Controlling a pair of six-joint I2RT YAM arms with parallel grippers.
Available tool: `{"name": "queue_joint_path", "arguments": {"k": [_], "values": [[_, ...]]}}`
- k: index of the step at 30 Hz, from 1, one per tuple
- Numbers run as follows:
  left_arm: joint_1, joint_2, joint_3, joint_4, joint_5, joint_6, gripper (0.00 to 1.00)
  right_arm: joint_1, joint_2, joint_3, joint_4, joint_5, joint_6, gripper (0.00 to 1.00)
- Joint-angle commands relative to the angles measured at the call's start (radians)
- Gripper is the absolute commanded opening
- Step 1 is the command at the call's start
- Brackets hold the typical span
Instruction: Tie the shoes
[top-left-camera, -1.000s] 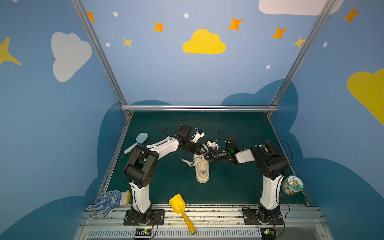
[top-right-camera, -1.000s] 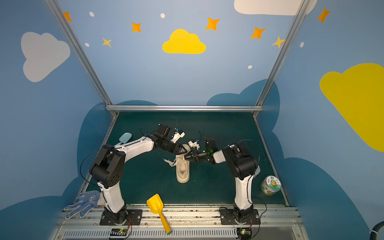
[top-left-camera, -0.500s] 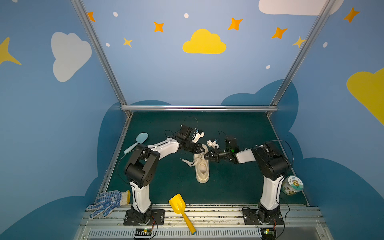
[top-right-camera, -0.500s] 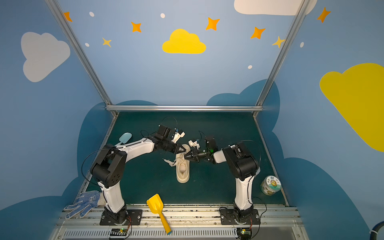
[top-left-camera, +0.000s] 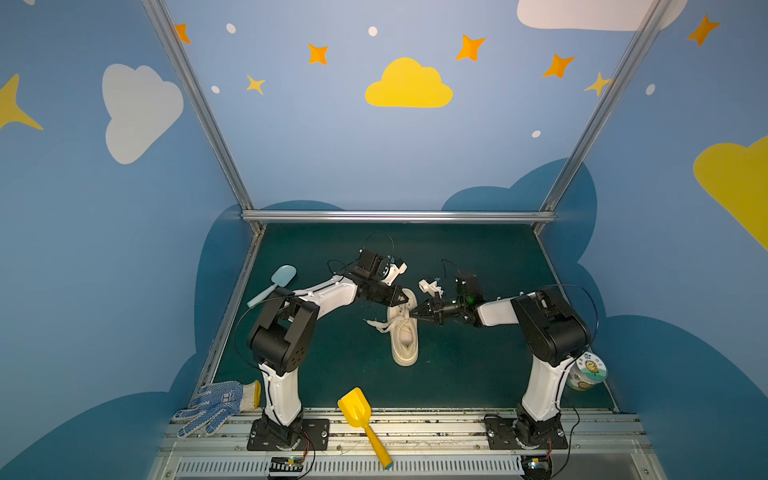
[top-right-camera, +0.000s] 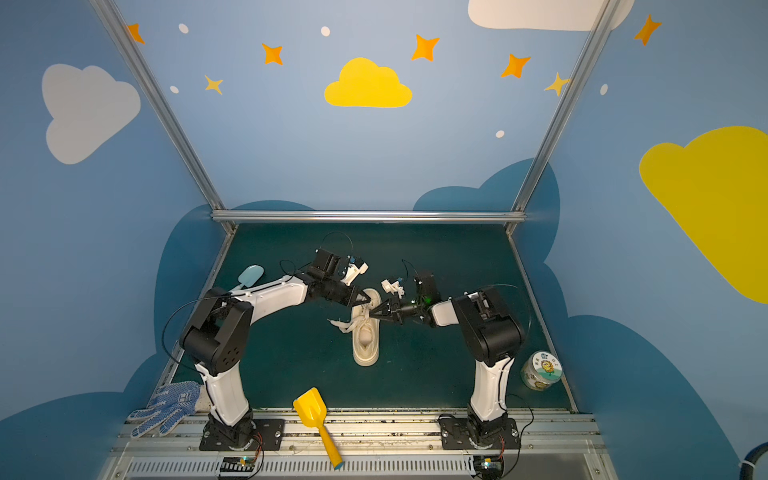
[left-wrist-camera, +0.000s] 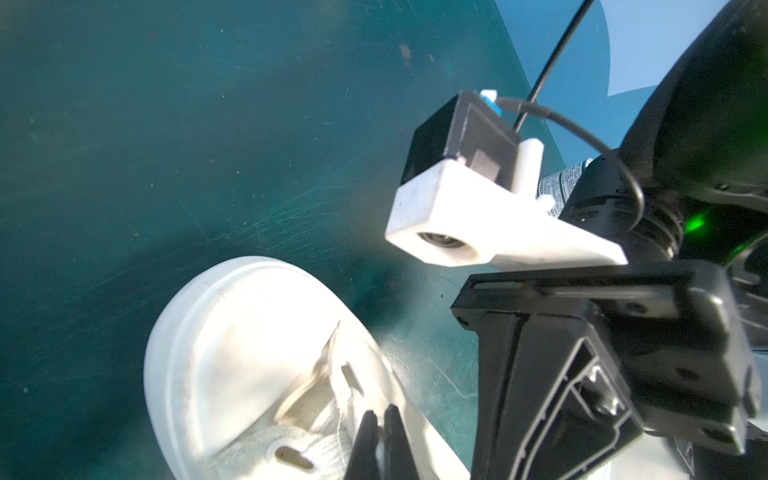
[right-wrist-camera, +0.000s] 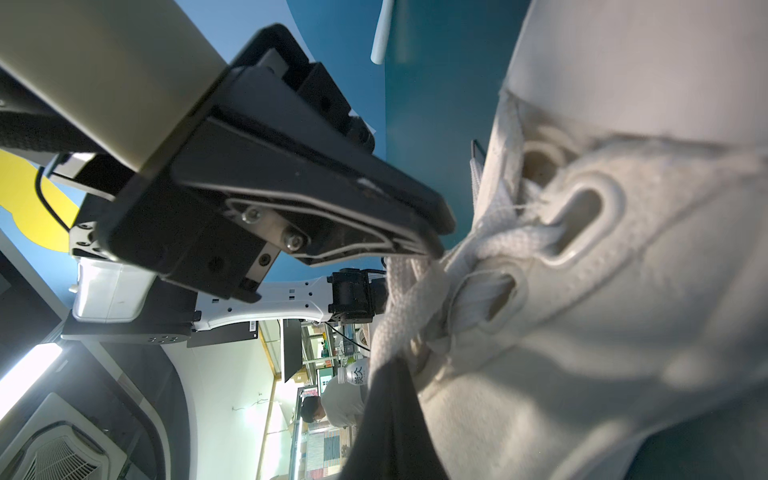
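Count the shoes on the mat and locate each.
1. The cream sneaker lies in the middle of the mat, between the left gripper and right gripper, both shut at its laces. No second shoe shows.

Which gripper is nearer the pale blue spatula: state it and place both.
Left. The left gripper is at the toe end of the sneaker, on the side facing the spatula; the right gripper meets the laces from the opposite side, farther away.
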Motion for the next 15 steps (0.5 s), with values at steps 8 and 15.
{"name": "queue_joint_path", "arguments": {"k": [8, 15], "values": [[0.021, -0.041, 0.024, -0.053, -0.009, 0.038, 0.03, -0.032, -0.060, -0.043, -0.118, -0.011, -0.099, 0.00], [0.023, -0.042, 0.009, -0.025, 0.016, 0.019, 0.03, -0.044, -0.073, -0.044, -0.147, -0.019, -0.120, 0.00]]}}
